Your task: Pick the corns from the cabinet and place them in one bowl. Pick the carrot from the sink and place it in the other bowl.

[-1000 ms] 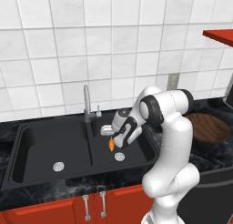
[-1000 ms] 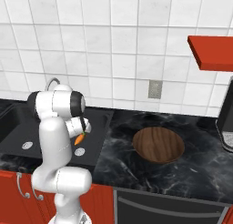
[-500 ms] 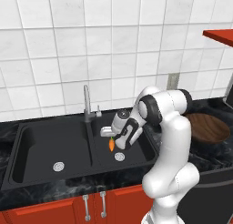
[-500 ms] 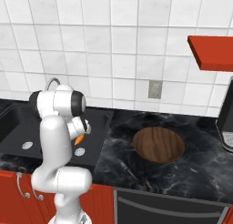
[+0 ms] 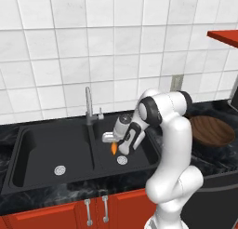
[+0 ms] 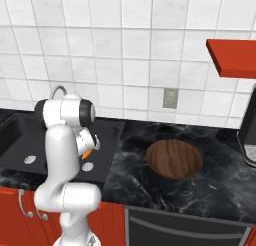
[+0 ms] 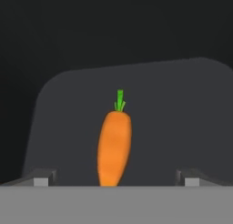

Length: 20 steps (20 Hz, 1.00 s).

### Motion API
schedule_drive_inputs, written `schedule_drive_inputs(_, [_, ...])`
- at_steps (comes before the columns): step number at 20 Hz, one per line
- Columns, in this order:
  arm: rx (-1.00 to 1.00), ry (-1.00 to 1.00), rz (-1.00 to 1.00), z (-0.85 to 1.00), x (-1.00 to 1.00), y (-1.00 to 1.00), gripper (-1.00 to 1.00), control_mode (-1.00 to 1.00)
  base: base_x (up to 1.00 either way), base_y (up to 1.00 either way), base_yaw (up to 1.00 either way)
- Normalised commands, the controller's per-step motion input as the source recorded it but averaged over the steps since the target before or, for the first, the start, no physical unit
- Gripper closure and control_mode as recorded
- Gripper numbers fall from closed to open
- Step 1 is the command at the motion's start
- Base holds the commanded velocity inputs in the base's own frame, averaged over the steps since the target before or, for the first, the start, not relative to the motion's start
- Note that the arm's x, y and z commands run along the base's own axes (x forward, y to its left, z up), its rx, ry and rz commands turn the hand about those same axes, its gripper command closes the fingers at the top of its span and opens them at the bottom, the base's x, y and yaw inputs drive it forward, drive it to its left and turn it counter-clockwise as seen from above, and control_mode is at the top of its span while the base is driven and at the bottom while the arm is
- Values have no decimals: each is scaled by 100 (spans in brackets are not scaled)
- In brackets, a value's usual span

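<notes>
The claw [image 5: 113,142] is lowered into the right basin of the black sink [image 5: 42,151], and its jaws stand wide apart. In the hand view the two fingertips [image 7: 42,178] sit at the far left and far right, with the carrot [image 7: 114,145] lying between them and clear of both. No contact between the fingers and the carrot can be seen there.

In the left base view the carrot [image 5: 114,149] shows as a small orange piece directly below the claw, just beside the round silver drain [image 5: 122,160] of the right basin. In the right base view the carrot [image 6: 87,153] is partly hidden behind the arm, in the same basin.

The sink is set into the dark marbled worktop [image 6: 210,187] toward its left end, with the curved silver tap [image 5: 88,104] standing at the sink's rear edge between the two basins. The left basin holds its own drain [image 5: 59,170].

The dark brown bowl [image 6: 174,158] rests on the worktop to the right of the sink, well apart from the claw, with nothing seen inside it. The red cabinet [image 6: 231,57] is mounted on the tiled wall above the right end of the worktop.
</notes>
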Motion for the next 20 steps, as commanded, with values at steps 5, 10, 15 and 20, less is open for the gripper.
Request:
schedule_drive_inputs(5, [0, 3, 0, -15, 9, 11, -100, -100, 0, 0, 0])
schedule_drive_inputs(10, [0, 0, 0, -1, 14, 3, -100, -100, 0, 0, 0])
schedule_drive_inputs(15, [0, 0, 0, -7, 9, 0, -100, -100, 0, 0, 0])
schedule_drive_inputs(20, [0, 1, 0, -16, 9, 0, -100, -100, 0, 0, 0])
